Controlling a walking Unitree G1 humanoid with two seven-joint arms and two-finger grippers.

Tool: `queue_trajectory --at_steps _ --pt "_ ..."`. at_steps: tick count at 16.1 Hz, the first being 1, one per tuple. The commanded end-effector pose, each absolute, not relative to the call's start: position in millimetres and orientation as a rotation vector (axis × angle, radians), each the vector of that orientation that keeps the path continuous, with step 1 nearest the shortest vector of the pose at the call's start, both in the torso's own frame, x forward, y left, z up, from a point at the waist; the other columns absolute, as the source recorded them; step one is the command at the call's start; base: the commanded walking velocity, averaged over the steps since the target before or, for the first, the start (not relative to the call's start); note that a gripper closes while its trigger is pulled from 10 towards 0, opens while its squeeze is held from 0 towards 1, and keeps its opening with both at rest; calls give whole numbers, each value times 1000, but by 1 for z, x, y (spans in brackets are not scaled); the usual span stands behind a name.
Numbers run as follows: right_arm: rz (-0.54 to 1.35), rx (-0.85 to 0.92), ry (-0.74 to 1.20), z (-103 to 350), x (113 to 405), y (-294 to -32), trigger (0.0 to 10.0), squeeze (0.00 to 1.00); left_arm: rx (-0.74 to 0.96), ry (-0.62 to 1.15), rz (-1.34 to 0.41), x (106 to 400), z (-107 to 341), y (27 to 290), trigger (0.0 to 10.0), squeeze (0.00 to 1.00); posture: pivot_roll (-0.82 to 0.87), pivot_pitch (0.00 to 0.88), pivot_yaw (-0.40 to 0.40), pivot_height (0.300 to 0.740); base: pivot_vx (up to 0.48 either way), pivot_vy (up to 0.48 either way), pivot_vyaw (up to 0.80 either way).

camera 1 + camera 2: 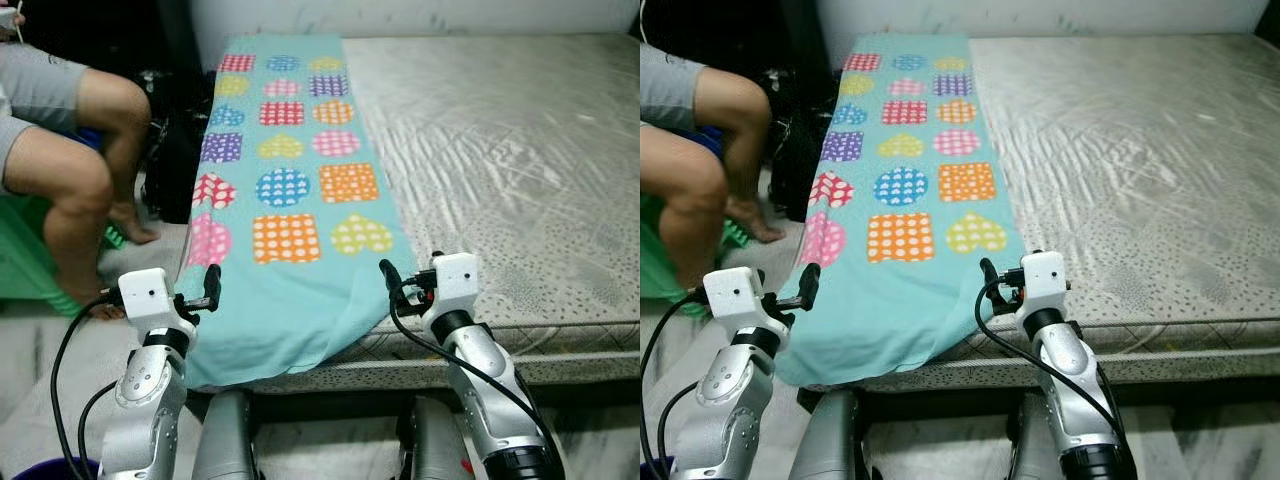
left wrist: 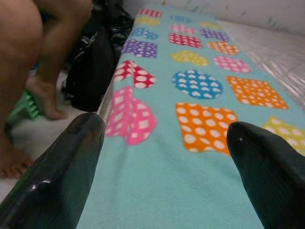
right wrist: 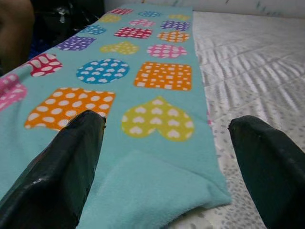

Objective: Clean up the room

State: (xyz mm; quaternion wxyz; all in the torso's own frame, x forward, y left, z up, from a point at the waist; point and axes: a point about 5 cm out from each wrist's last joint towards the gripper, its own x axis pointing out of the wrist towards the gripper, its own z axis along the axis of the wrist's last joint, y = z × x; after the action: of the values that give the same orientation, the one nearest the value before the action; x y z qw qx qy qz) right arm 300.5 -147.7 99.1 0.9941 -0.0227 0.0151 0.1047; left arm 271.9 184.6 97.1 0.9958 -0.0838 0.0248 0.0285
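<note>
A turquoise fleece blanket [image 1: 285, 180] printed with coloured dotted hearts, squares and circles lies as a long folded strip along the left side of the mattress [image 1: 500, 150]. Its near end hangs over the mattress's front edge. My left gripper [image 1: 205, 290] is open at the strip's near left edge, just above the cloth [image 2: 190, 181], with nothing between its fingers. At the strip's near right corner my right gripper [image 1: 392, 280] is also open and holds nothing. In the right wrist view a folded-over flap of the blanket [image 3: 157, 186] lies between the fingers [image 3: 71, 157].
A person sits at the left with bare legs [image 1: 80, 170] and feet on the floor, on a green stool [image 1: 30, 250]. A black bag [image 1: 175, 150] leans against the bed's left side. A purple bucket rim [image 1: 40, 468] shows at the bottom left.
</note>
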Motion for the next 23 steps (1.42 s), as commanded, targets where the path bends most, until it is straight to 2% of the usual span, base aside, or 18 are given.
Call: queue_trajectory --at_steps 1,3,9,12,14,16,21,23 --pt "205 -47 48 96 300 -149 10000 0 -162 64 54 272 96 183 10000 0 -86 75 18 560 0 0 0" --pt "203 -34 50 96 300 -149 10000 0 -162 66 55 272 96 183 10000 0 -86 78 18 540 0 0 0" --pt "251 -63 84 92 297 -150 10000 0 -168 85 132 273 95 193 10000 0 -91 90 23 535 0 0 0" --pt "252 -49 82 91 293 -154 10000 0 -162 80 130 275 97 191 10000 0 -94 97 27 495 0 0 0" --pt "258 -45 72 93 292 -153 10000 0 -159 79 125 276 99 189 10000 0 -93 104 32 495 0 0 0" --pt "277 -136 48 95 291 -151 10000 0 -158 79 120 276 99 188 10000 0 -93 106 36 495 0 0 800" --pt "231 -136 43 100 297 -152 10000 0 -160 92 130 272 99 188 10000 0 -69 122 36 495 0 0 800" --pt "207 -105 64 99 302 -152 10000 0 -153 102 130 266 97 188 10000 0 -55 136 38 495 0 0 0"
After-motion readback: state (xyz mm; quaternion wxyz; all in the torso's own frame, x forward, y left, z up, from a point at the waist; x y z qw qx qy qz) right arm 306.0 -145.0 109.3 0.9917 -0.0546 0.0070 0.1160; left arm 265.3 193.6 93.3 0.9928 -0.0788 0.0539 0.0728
